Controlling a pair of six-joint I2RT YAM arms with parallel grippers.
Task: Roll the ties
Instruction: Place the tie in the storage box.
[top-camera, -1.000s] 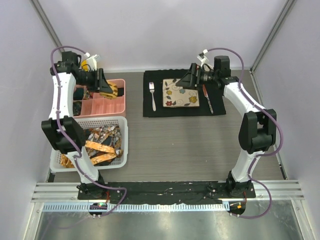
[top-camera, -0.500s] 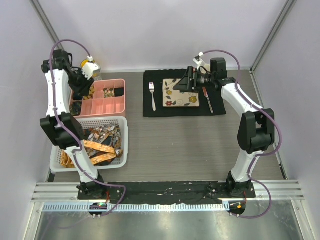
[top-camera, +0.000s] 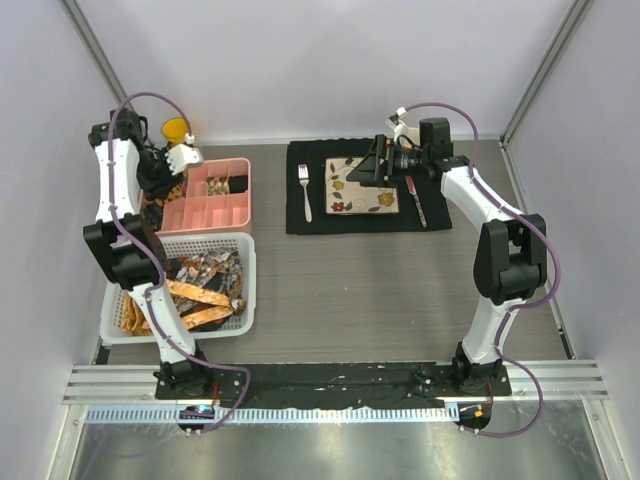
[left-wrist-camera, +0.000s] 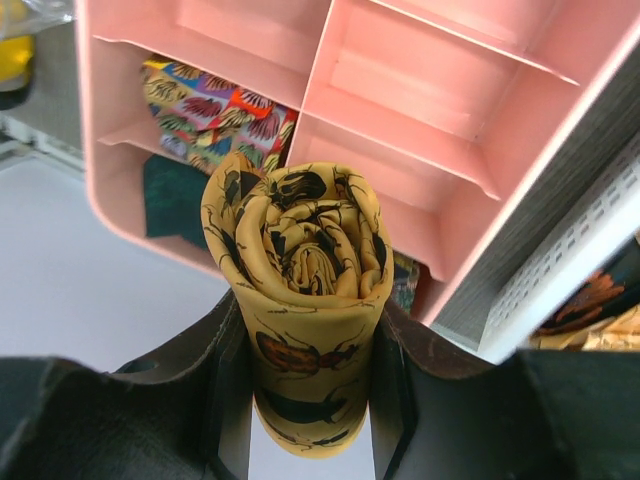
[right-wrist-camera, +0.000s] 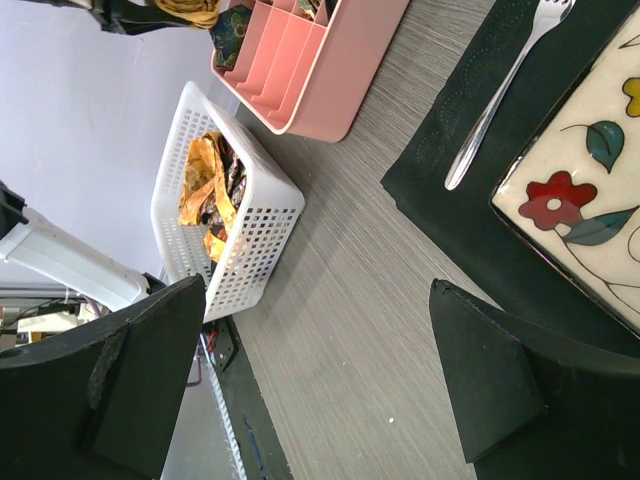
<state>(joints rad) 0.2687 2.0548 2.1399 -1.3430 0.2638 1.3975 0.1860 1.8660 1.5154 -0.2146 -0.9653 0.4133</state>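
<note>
Left gripper (left-wrist-camera: 305, 350) has swung from mid-tray to the left end of the tray (left-wrist-camera: 420, 90), half closed around a rolled tie (left-wrist-camera: 300, 240) held over the corner compartments (several already filled). We judge placement is next. Right gripper (right-wrist-camera: 320, 370) gapes wide, empty, by the plate (right-wrist-camera: 590, 190).

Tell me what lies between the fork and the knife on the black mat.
A square flowered plate lies between the fork and the knife, all on the black mat; the top view shows it.
</note>
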